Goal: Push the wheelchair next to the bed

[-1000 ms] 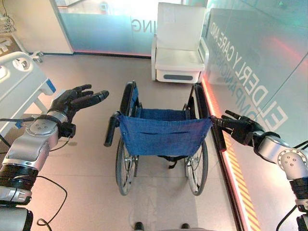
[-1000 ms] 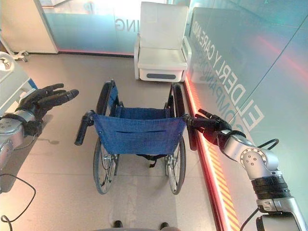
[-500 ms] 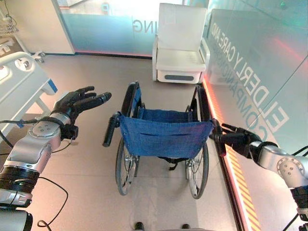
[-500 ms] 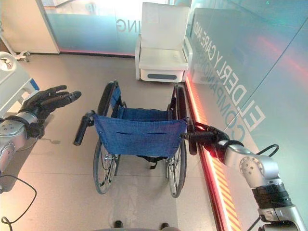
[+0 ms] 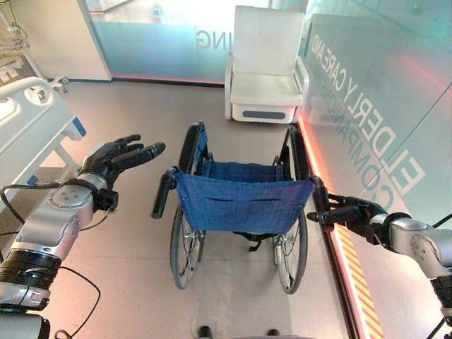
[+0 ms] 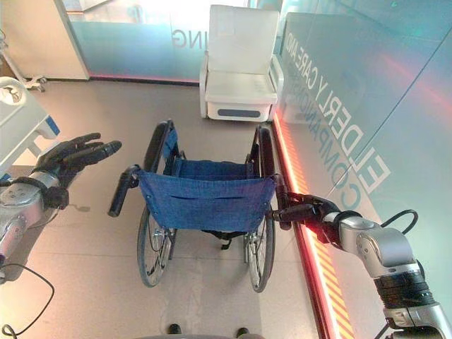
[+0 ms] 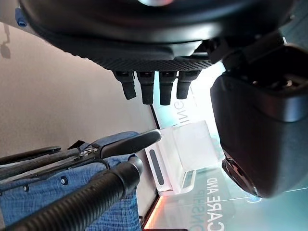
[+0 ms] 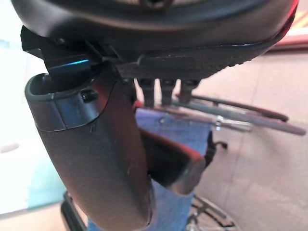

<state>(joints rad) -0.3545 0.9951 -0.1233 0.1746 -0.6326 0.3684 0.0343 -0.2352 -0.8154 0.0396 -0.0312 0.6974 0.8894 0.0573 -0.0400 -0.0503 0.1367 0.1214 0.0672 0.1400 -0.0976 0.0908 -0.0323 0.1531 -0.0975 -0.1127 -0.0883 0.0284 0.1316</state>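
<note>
The wheelchair [image 5: 240,201] with a blue cloth back stands in the middle of the floor, facing away from me. My left hand [image 5: 113,157] hovers open to the left of its left push handle [image 5: 162,193], apart from it; the left wrist view shows the straight fingers [image 7: 154,86] above that handle [image 7: 86,197]. My right hand [image 5: 357,212] reaches in from the right with straight fingers pointing at the right push handle [image 5: 319,199]. In the right wrist view that handle [image 8: 173,163] lies between thumb and fingers. The bed [image 5: 28,120] stands at the far left.
A white armchair [image 5: 265,70] stands against the back wall, straight ahead of the wheelchair. A glass wall [image 5: 381,106] with a red light strip [image 5: 346,261] along the floor runs close by the wheelchair's right wheel. Open floor lies between wheelchair and bed.
My right hand has dropped lower and drawn back along the right push handle, fingers stretched toward it. My left hand has edged slightly toward the wheelchair.
</note>
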